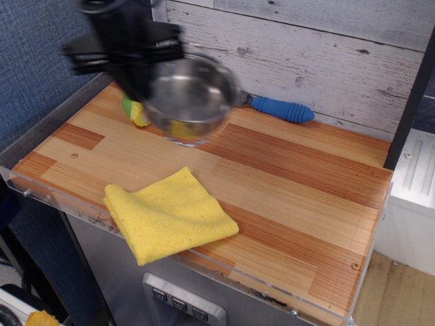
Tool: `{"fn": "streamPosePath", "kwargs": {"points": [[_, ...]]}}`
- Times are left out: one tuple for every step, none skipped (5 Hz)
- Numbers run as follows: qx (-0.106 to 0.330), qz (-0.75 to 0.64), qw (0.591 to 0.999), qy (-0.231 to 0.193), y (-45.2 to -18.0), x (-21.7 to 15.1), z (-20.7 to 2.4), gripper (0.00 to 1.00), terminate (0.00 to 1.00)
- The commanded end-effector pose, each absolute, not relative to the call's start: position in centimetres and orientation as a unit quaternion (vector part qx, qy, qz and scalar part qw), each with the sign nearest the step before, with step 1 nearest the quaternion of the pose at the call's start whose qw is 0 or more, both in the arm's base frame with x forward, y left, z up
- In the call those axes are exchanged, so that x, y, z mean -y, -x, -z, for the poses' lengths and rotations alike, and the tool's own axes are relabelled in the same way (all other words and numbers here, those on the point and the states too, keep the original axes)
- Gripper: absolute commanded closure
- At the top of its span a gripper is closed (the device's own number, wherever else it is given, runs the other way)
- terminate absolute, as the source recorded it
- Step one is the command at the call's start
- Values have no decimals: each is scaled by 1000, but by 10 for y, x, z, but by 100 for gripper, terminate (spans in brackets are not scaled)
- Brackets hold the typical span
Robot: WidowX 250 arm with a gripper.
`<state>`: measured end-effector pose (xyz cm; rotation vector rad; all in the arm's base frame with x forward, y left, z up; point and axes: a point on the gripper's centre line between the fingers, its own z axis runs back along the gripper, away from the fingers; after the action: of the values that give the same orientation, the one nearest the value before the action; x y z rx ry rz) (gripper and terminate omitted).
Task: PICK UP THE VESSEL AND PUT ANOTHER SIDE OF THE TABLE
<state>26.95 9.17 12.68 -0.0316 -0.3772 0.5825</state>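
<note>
Striped wood worktop (285,183) against whitewashed plank wall (326,47); blurred end effector (139,78) apparently gripping the vessel (187,98) aloft.

Table (292,190) of striped light and reddish-brown planks is carrying three items, with a clear edge strip running along its front. Folded yellow cloth (166,216) is lying at the front left, one corner reaching the edge. Toy corn (134,112) is sitting at the back left, mostly hidden. Blue-handled utensil (284,109) is lying along the back edge, near the wall.
</note>
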Motion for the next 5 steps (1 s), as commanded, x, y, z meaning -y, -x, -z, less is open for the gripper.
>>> {"fn": "streamPosePath", "kwargs": {"points": [[183,-353,918,-1,-257,-157,-113,100,0],[170,-363,916,-10,-250,-181,-96,100,0],[155,-378,913,-12,-238,-204,-80,100,0],[146,-391,909,-14,-224,-221,-66,100,0],[133,-394,909,-11,-216,-232,-49,100,0]]}}
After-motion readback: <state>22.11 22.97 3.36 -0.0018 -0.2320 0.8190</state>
